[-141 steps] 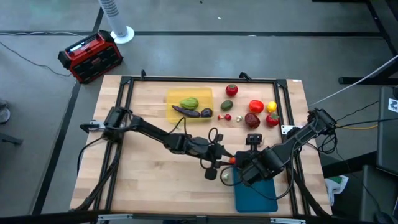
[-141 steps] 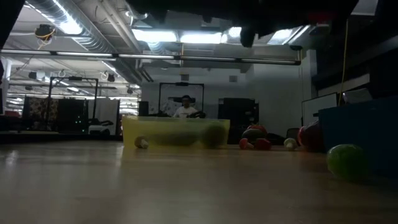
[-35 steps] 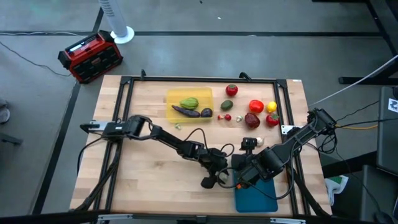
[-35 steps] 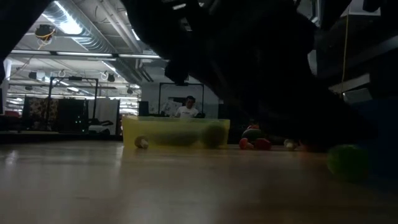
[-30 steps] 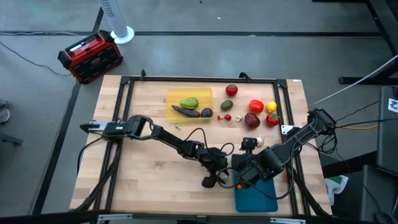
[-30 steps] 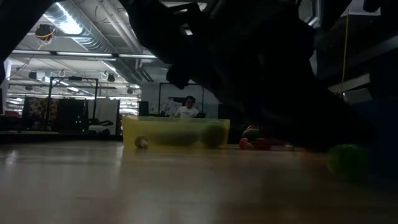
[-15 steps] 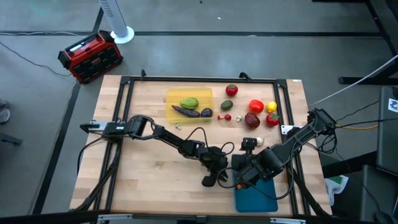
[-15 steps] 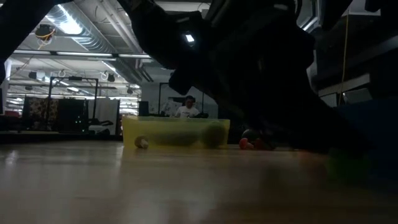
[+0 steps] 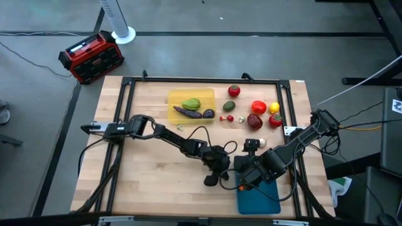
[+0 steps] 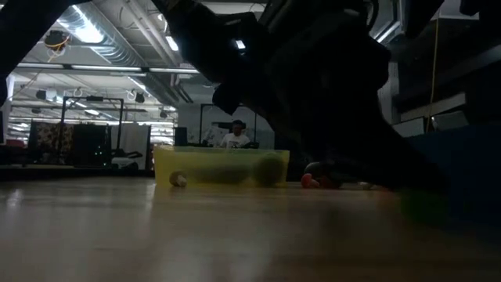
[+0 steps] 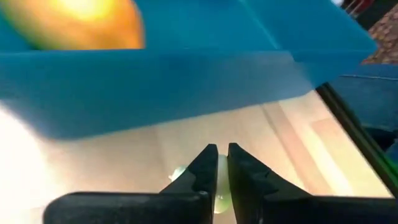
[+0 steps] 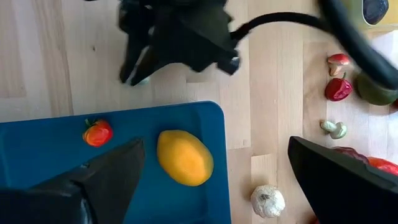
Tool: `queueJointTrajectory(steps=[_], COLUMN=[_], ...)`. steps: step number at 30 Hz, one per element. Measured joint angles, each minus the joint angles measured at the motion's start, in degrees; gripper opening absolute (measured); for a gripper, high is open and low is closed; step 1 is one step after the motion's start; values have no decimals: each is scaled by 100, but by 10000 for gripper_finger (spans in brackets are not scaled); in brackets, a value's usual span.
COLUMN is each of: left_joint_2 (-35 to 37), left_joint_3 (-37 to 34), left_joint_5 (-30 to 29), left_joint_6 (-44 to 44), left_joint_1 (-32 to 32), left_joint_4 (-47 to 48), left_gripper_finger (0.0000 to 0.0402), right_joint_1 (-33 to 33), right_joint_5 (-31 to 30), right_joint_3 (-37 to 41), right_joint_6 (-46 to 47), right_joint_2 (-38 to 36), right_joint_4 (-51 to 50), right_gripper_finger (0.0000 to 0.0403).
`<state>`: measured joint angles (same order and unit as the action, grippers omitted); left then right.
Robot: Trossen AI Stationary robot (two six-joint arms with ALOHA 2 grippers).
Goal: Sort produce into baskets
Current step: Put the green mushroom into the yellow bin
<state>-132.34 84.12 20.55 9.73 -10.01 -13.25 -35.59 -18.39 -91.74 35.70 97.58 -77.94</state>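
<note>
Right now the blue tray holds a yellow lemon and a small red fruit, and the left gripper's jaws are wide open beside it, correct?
Not quite. The left gripper is shut, jaws almost together, as the left wrist view shows. The rest holds: the blue tray carries the yellow lemon and small red fruit.

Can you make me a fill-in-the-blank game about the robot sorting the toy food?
1. The yellow lemon lies inside the ____ tray.
2. The purple eggplant lies in the ____ tray.
3. The right claw above the blue tray is wide ____.
4. The left claw, down by the wooden table, is ____.

Missing words: blue; yellow; open; shut
</note>
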Motion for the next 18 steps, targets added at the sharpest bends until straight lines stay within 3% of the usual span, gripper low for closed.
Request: queueJointTrajectory(steps=[8, 18], left_joint_2=[689, 1829], left_joint_3=[-7, -4], left_joint_5=[-35, -249], left_joint_6=[-198, -968], left_joint_1=[469, 1388], left_joint_4=[1053, 2496], left_gripper_finger=[17, 15], right_joint_1=[85, 514], right_joint_5=[-23, -406], right_joint_3=[0, 3], right_joint_6=[-188, -923], right_joint_2=[-68, -730], right_joint_4=[-363, -561], right_gripper_finger=[392, 392])
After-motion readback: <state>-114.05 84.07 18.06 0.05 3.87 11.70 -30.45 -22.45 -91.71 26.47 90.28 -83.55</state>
